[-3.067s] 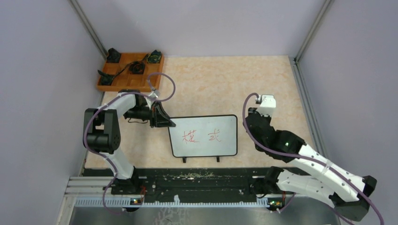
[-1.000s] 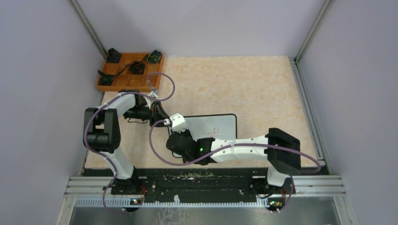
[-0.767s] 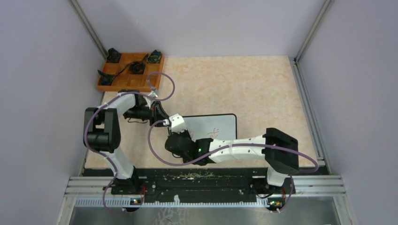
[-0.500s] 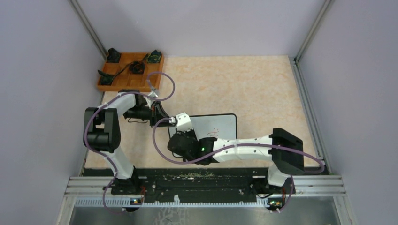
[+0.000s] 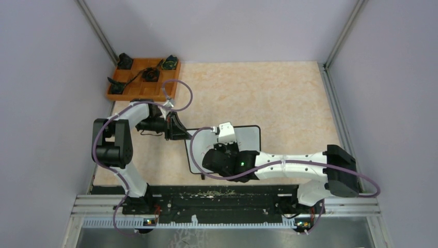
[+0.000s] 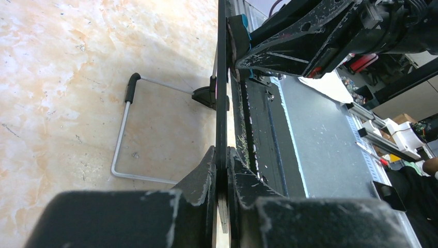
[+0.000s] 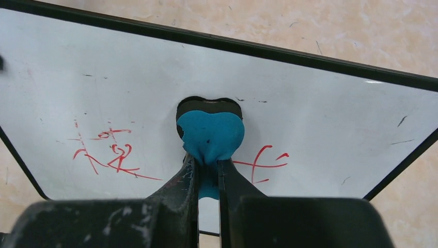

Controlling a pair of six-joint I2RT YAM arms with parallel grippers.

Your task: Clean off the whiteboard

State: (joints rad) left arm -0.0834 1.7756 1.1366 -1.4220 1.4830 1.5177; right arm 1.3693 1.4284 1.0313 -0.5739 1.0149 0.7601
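Observation:
The whiteboard (image 5: pixel 249 136) stands on the table's near middle, mostly covered by my right arm. In the right wrist view the whiteboard (image 7: pixel 320 98) shows red marks left (image 7: pixel 111 157) and right (image 7: pixel 263 163) of a blue eraser (image 7: pixel 210 135). My right gripper (image 7: pixel 207 166) is shut on the eraser and presses it on the board face; it also shows in the top view (image 5: pixel 221 155). My left gripper (image 5: pixel 178 132) is shut on the board's left edge (image 6: pixel 222 77), jaws clamped either side (image 6: pixel 222 157).
An orange compartment tray (image 5: pixel 120 94) with black items sits at the back left. A black rail (image 5: pixel 217 199) runs along the near edge. The board's wire foot (image 6: pixel 124 134) rests on the table behind it. Walls close in left and right.
My right arm came onto the board from the right, reached its left side, and has now swept back toward the middle with the eraser. The red writing is thinner. The left arm holds still.

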